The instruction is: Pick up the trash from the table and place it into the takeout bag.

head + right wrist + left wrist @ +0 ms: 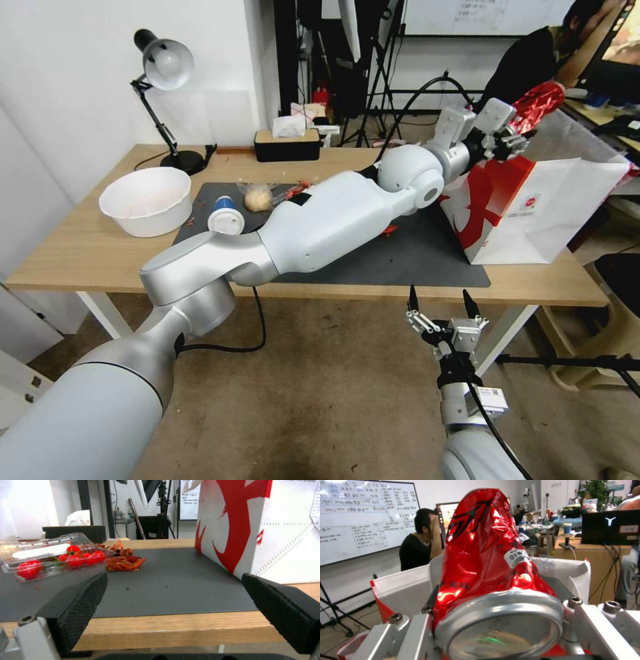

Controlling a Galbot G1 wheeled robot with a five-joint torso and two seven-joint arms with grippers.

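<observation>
Right gripper (440, 301): mine, nearest, below the table's (80, 253) front edge, fingers spread wide, nothing between them. Grey mat (413, 257): middle of the table. Blue cup with white lid (225, 219): mat's left edge, on its side. Bagged bun (258, 198): mat's rear edge, near the cup. Clear box of red tomatoes (50, 555): on the mat, beside red scraps (124, 562). White bowl (147, 199): left end, off the mat. Takeout bag (533, 213): right end, upright. Left gripper (510, 139): mine, over the bag's open top, clamped on 1 crushed red drink can (486, 562).
</observation>
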